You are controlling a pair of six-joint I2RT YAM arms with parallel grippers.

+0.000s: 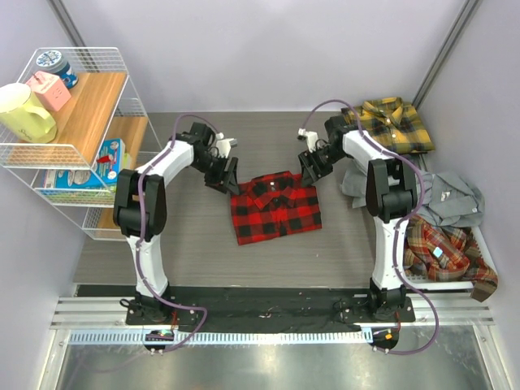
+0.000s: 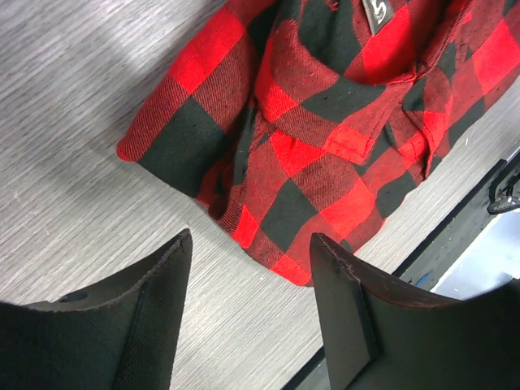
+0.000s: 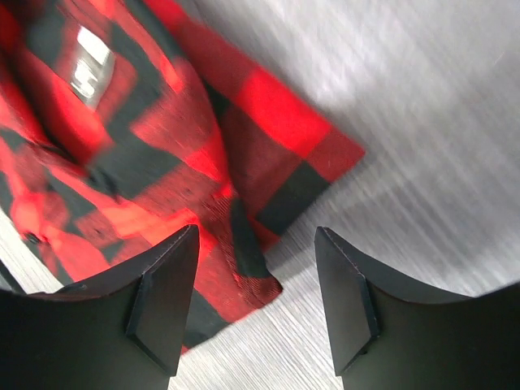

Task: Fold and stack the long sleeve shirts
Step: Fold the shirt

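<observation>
Looking down from above, the red-and-black check shirt lies folded at the middle of the table, collar toward twelve o'clock. The left gripper hovers at its ten o'clock corner and the right gripper at its one o'clock corner. A yellow-and-black plaid shirt lies folded at the table's one o'clock. A grey shirt and an orange-brown plaid shirt lie heaped at three to four o'clock.

The left wrist view shows the left gripper's jaws spread with nothing between them. The shirt's folded corner lies ahead at twelve to one o'clock, apart from the fingers.

In the right wrist view the right gripper's jaws are likewise parted and holding nothing. The shirt fills nine to eleven o'clock, with its folded corner reaching between the fingers.

The fold looks finished, so stacking probably comes next. To do it well, both grippers should pinch every layer at matching corners, lift together and level, and set the bundle down square on the yellow-and-black one. An uneven grip could let the fold spill open.
</observation>
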